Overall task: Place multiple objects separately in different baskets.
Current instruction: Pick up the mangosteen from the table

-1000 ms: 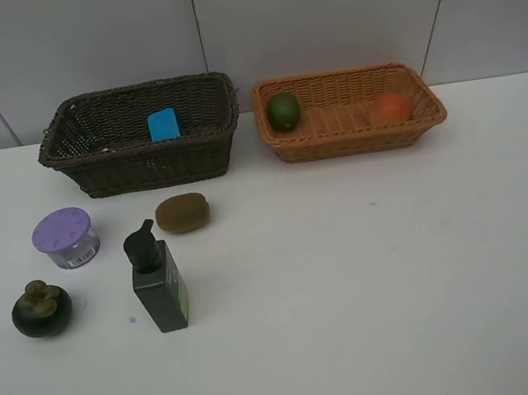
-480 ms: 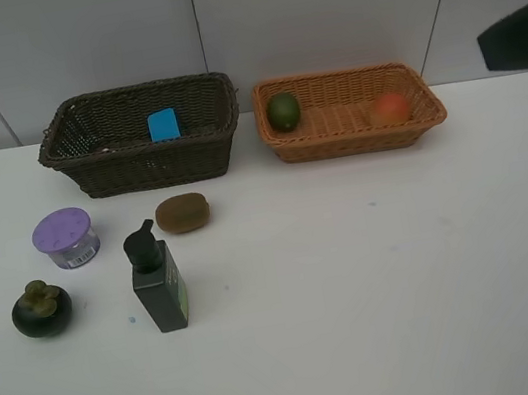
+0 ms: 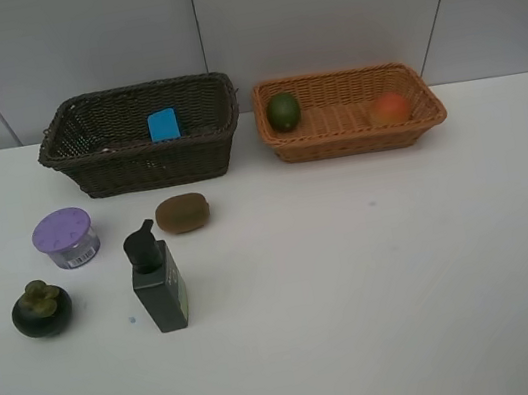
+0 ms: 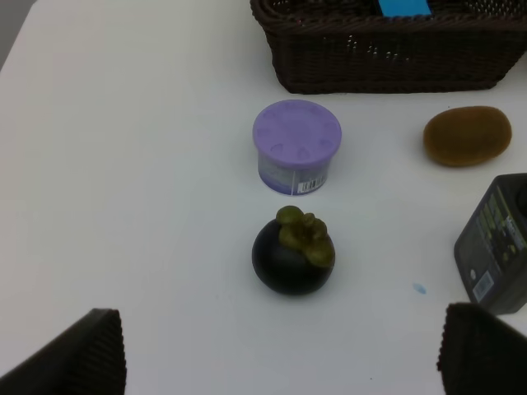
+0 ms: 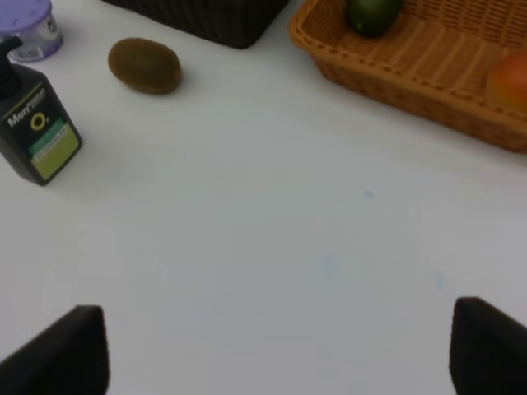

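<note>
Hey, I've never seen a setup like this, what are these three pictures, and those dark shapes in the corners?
It's a two-armed robot; each arm ends in a pincer. One picture looks down from a high camera; two come from wrist cameras, where the dark corner shapes belong to the left pincer and right pincer, both open, empty. On the table: jar, kiwi, pump bottle, mangosteen. The dark basket holds a blue eraser; the tan basket, a green fruit and an orange fruit.

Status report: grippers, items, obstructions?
Left gripper, right gripper open, empty. Purple-lidded jar, brown kiwi, dark green pump bottle, dark mangosteen unsorted on white table. Nothing blocking.
</note>
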Tool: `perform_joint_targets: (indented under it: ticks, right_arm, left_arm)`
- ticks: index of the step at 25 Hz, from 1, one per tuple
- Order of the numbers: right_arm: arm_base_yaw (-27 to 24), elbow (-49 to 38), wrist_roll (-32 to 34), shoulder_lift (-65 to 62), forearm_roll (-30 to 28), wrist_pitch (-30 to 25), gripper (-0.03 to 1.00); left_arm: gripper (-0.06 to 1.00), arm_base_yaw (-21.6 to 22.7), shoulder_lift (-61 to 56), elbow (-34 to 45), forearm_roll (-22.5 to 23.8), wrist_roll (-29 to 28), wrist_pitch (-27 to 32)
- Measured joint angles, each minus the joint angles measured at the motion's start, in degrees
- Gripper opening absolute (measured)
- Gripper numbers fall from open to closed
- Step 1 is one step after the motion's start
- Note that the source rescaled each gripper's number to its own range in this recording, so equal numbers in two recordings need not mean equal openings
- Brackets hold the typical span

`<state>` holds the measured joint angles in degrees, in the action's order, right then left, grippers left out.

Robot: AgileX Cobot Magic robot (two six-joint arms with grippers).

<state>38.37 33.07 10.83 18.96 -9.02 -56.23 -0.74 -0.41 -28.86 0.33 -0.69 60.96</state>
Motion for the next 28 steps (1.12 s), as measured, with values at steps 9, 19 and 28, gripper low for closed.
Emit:
perform_joint_targets:
  ticks: [9, 19, 28]
  right_arm:
    - [0.0, -3.16, 0.0, -9.47, 0.12, -4.45, 1.0]
    - [0.0, -3.23, 0.0, -12.14, 0.12, -4.47, 1.0]
    - [-9.49, -3.23, 0.0, -12.14, 0.17, -4.47, 1.0]
  left_arm:
    - [1.0, 0.0, 0.0, 0.0, 0.0, 0.0, 0.0]
    - [1.0, 0.0, 0.0, 0.0, 0.0, 0.0, 0.0]
    - [1.0, 0.0, 0.0, 0.0, 0.0, 0.0, 0.0]
